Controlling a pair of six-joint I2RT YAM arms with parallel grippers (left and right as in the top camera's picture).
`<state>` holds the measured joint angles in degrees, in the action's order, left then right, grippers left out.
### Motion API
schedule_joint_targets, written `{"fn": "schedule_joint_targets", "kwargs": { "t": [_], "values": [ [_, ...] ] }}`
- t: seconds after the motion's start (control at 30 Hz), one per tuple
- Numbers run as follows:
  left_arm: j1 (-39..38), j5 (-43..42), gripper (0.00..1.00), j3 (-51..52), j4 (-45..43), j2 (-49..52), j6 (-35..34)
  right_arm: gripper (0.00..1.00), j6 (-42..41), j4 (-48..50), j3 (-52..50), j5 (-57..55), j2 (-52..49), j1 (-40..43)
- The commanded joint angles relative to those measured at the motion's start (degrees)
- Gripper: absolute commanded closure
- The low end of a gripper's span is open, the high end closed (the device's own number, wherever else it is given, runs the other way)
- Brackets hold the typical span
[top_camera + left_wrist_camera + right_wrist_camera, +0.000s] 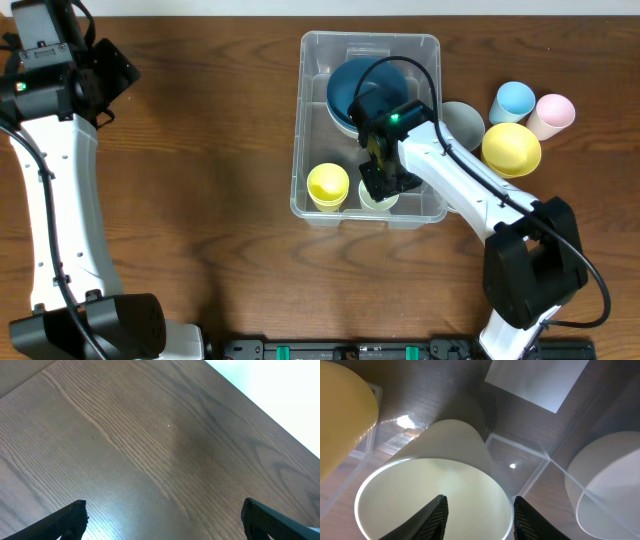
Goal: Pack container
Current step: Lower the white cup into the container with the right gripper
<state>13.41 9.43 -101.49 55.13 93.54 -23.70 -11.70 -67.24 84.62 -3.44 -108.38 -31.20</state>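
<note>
My right pincer (479,508) stands part-open astride the rim of the pale cup (435,495) at the middle of the near side of the clear container (300,120). I should lift straight up so I don't snag it.

From overhead, centre frame, my right gripper (384,184) hides most of the pale cup (372,201). My left gripper (165,521) has its fingers cropped by the bottom edge.

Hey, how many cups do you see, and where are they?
6. A yellow cup and a pale cup, under the right gripper, sit inside the container; a blue, a pink, a yellow and a pale cup sit on the table to its right. The arm may hide more.
</note>
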Motion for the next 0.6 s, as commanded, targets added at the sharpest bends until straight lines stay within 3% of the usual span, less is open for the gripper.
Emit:
{"fn": "schedule_joint_targets", "kwargs": {
  "t": [0.0, 0.57],
  "values": [
    [0.2, 0.7, 0.02, -0.3, 0.1, -0.3, 0.8, 0.56, -0.2, 0.0, -0.4, 0.9, -0.4, -0.3],
    [0.2, 0.7, 0.02, -0.3, 0.1, -0.3, 0.8, 0.58, 1.3, 2.1, -0.4, 1.1, -0.4, -0.3]
  ]
}}
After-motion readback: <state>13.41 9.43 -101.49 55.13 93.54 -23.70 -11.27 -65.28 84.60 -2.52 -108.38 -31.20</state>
